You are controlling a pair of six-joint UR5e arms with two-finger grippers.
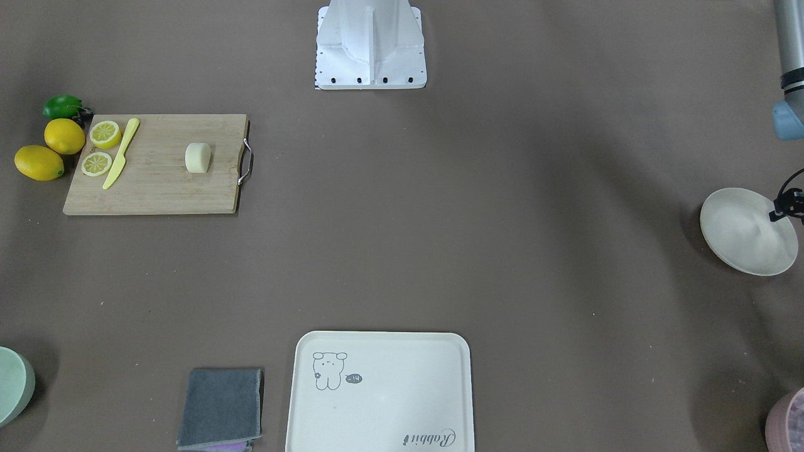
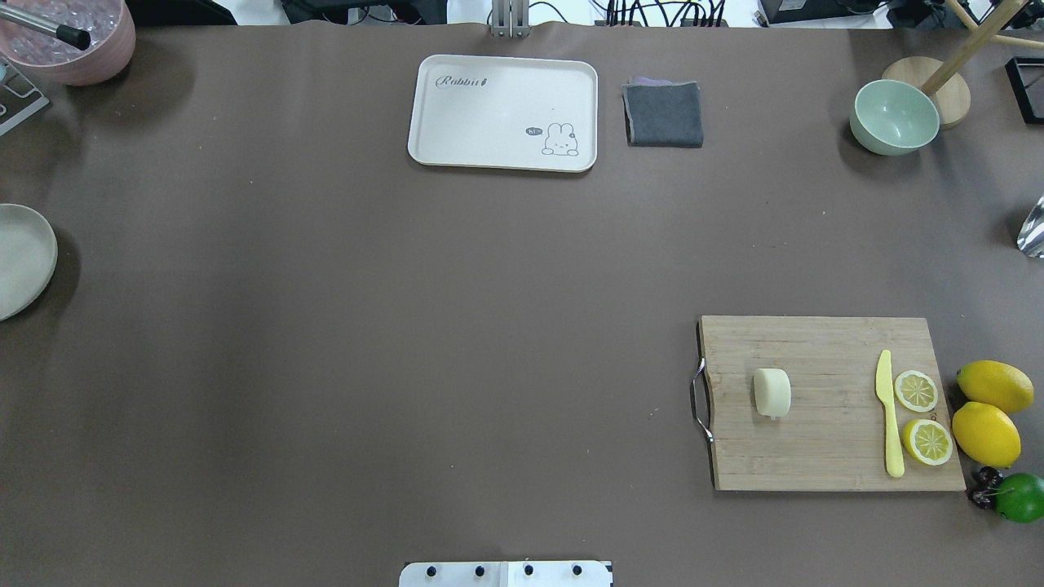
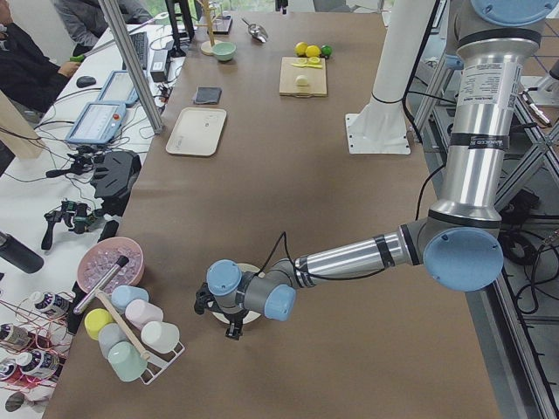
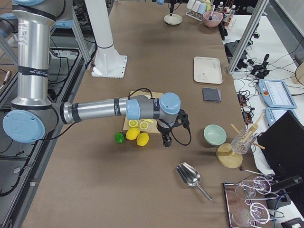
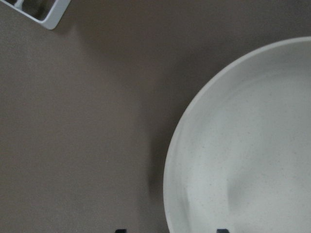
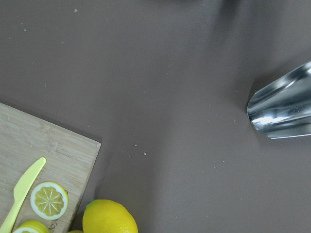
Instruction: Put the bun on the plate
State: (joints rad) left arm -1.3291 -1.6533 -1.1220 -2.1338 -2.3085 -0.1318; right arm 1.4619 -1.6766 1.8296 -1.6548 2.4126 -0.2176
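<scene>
The pale cream bun [image 2: 771,393] lies on a wooden cutting board [image 2: 824,440] on the robot's right side, with no gripper near it; it also shows as bun [image 1: 197,157]. The round cream-white plate [image 2: 20,261] sits at the table's far left edge. My left gripper [image 5: 171,231] hangs just above the plate [image 5: 243,145], near its rim, and its two dark tips show wide apart at the bottom of the left wrist view, but it is closing. My right gripper [image 4: 166,140] hovers over bare table beyond the lemons; it is open.
Two lemon slices [image 2: 915,390] and a yellow knife [image 2: 889,416] share the board, with whole lemons [image 2: 987,432] and a lime [image 2: 1021,497] beside it. A bunny tray [image 2: 503,112], grey cloth [image 2: 663,113], green bowl [image 2: 894,116], pink bowl [image 2: 69,37] and metal scoop [image 6: 284,109] stand around.
</scene>
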